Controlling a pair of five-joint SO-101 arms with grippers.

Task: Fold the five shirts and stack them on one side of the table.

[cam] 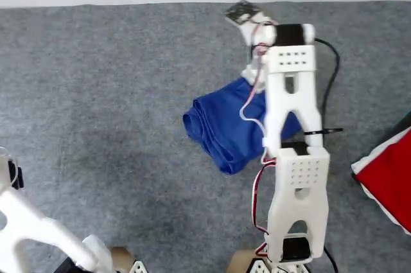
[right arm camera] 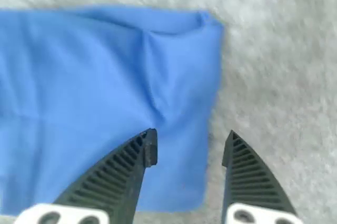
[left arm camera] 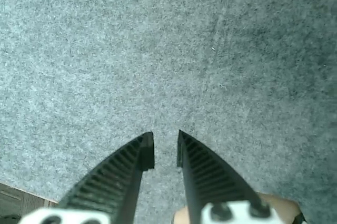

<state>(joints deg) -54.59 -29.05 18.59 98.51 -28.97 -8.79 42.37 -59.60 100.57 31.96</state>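
- Blue shirt (cam: 225, 132) lay near the middle of the table, plain solid blue, gathered into a loosely folded bundle with rounded folds on the side facing the open grey surface.
- In the right wrist view the blue shirt (right arm camera: 95, 87) lay flatter, with one clean straight edge, a squared corner and a soft crease running down from that edge.
- Red garment (cam: 388, 183) sat at the right edge of the table, cut off by the frame. It had a white strip along its near edge and a dark layer showing beside it. It lay well apart from the blue shirt.
- Grey felt-like table cover (cam: 96, 93) lay under everything.
- Right arm (cam: 292, 157) stretched from the near edge out across the blue shirt, wrist at the far end.
- Right gripper (right arm camera: 191, 150) was part open and closing and held nothing, with one finger over the blue cloth and the other over grey cover just past the shirt's edge.
- Left arm (cam: 32, 228) sat low at the near left corner, well away from both garments.
- Left gripper (left arm camera: 164, 150) pointed down over bare grey cover, its tips a narrow gap apart with nothing between them.
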